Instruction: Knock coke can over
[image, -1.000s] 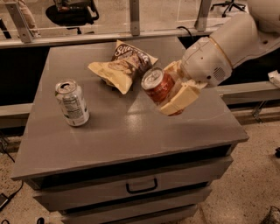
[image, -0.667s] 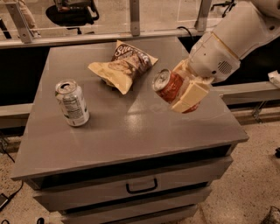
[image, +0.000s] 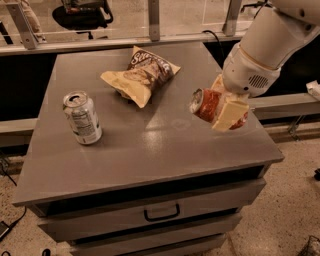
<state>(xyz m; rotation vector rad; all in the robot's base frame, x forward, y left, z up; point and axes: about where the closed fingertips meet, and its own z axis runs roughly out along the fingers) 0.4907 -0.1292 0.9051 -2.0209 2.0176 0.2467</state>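
The coke can (image: 205, 103) is seen at about 3 o'clock from the middle of the grey counter (image: 150, 150), close to its right edge. The can is strongly tilted, almost on its side, and its silver top is turned toward 9 o'clock. It is clamped by the gripper (image: 220, 106): one cream-coloured finger (image: 229, 114) is laid across the front of the red body, and the other is partly hidden behind the can. The can does not touch the counter surface. The gripper is carried by a thick white arm (image: 267, 47), which enters from about 1 o'clock, at the upper right corner.

A silver-white can (image: 83, 118) is placed upright at about 9 o'clock on the counter, well apart from the coke can. A yellow and brown chip bag (image: 141, 75) is lying flat at about 12 o'clock, between the two cans but farther back. Under the counter top a drawer with a dark handle (image: 161, 215) is seen.
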